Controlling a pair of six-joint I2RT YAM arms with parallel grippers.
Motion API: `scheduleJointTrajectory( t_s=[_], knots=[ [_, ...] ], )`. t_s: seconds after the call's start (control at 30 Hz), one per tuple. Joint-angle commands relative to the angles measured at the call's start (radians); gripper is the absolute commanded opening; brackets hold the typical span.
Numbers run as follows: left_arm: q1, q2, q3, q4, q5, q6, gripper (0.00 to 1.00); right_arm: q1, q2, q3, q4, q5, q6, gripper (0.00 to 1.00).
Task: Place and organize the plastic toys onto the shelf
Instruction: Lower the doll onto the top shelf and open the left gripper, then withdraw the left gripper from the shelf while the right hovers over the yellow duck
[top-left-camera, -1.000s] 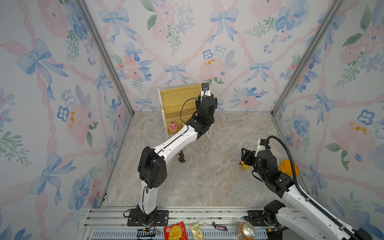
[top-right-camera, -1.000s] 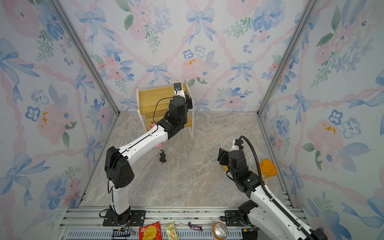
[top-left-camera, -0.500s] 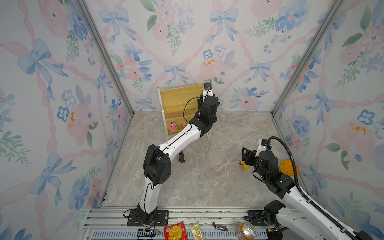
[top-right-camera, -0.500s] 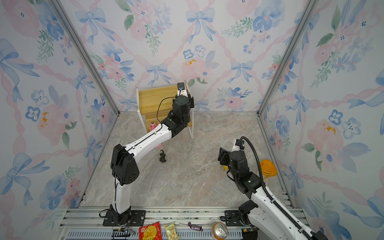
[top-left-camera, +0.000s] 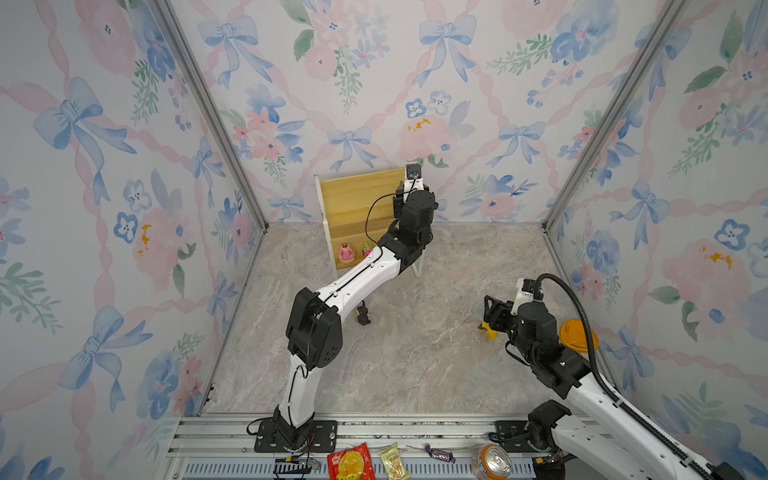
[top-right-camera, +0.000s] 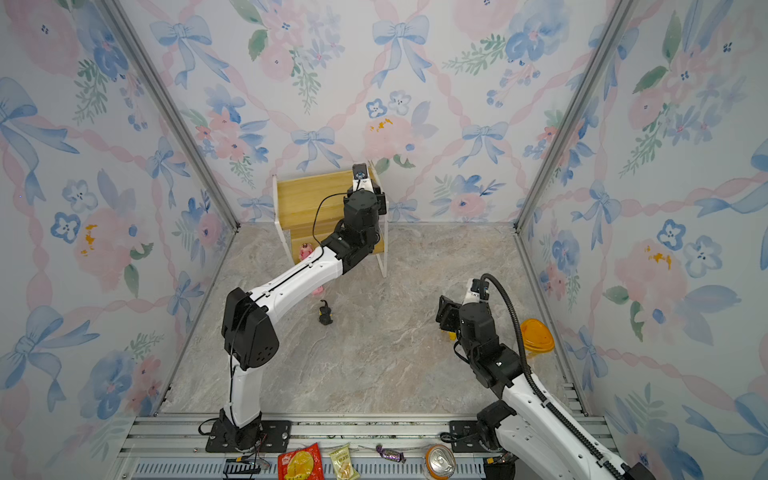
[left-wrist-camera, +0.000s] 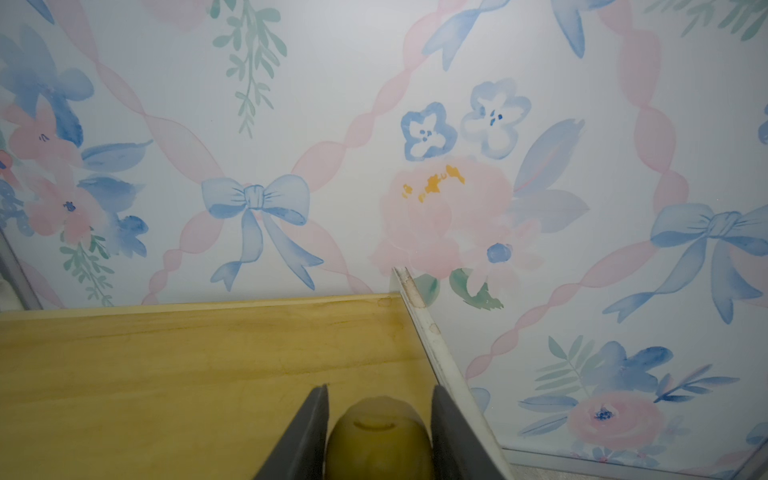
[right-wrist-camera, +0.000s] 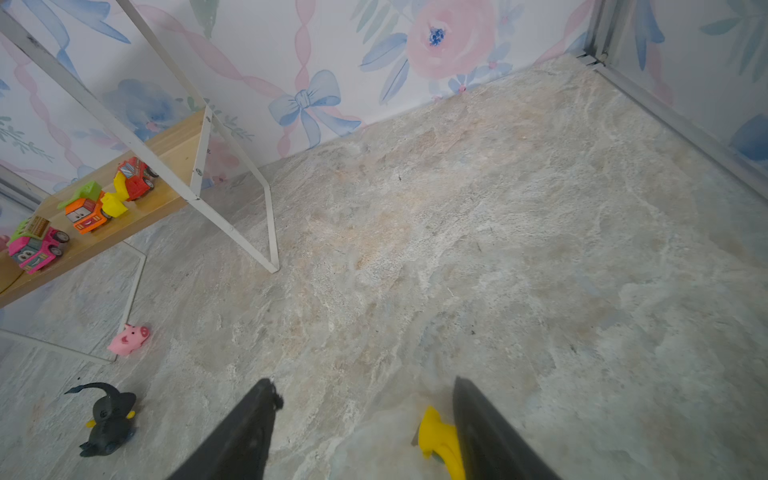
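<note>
Over wood board (left-wrist-camera: 166, 374), left gripper (left-wrist-camera: 379, 388) straddles round yellowish toy (left-wrist-camera: 378, 440), hold unclear; right gripper (right-wrist-camera: 365, 382) spread w/o load.

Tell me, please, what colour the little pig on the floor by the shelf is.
The pig is pink; the right wrist view shows it best.

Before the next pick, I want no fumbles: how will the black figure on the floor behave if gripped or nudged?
The black figure looks like small moulded plastic, so probably stiff and light. Its thin curved tail and lumpy shape could make it twist in a pinch. On the smooth floor it would likely slide or topple, not roll.
</note>
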Motion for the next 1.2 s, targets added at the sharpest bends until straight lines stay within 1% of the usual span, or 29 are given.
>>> scheduleJointTrajectory(
  t_s=[0.0,0.07,0.17,0.3,0.43,0.6,0.73,0.83,0.87,1.03,1.17],
  knots=[
    [0.005,0.015,0.024,0.007,-0.013,0.006,0.47,-0.010,-0.010,-0.013,0.018,0.010,-0.018,0.70],
    [0.005,0.011,0.023,0.006,-0.009,0.002,0.53,-0.011,-0.009,-0.014,0.020,0.008,-0.016,0.70],
    [0.005,0.003,0.024,0.007,-0.003,-0.004,0.57,-0.013,-0.005,-0.014,0.022,0.005,-0.016,0.70],
    [0.005,-0.008,0.029,0.007,0.013,-0.010,0.72,-0.012,-0.004,-0.015,0.025,0.004,-0.014,0.70],
    [0.004,-0.022,0.039,0.007,0.028,-0.018,0.82,-0.012,-0.003,-0.017,0.027,0.002,-0.014,0.70],
    [-0.001,-0.036,0.046,0.007,0.047,-0.013,0.84,-0.013,-0.001,-0.014,0.025,0.002,-0.015,0.70],
    [-0.004,-0.050,0.047,0.007,0.061,-0.008,0.89,-0.012,-0.002,-0.016,0.026,0.002,-0.019,0.70],
    [-0.007,-0.067,0.048,0.006,0.076,0.007,0.96,-0.012,-0.004,-0.014,0.028,-0.002,-0.024,0.70],
    [-0.009,-0.076,0.049,0.007,0.076,0.015,0.98,-0.013,-0.005,-0.014,0.030,-0.006,-0.029,0.71],
    [-0.012,-0.134,0.050,0.009,0.112,0.045,0.98,-0.012,-0.022,0.001,0.024,-0.019,-0.071,0.77],
    [-0.012,-0.221,0.031,0.012,0.152,0.062,0.98,-0.015,-0.040,0.021,0.002,-0.011,-0.076,0.86]
  ],
)
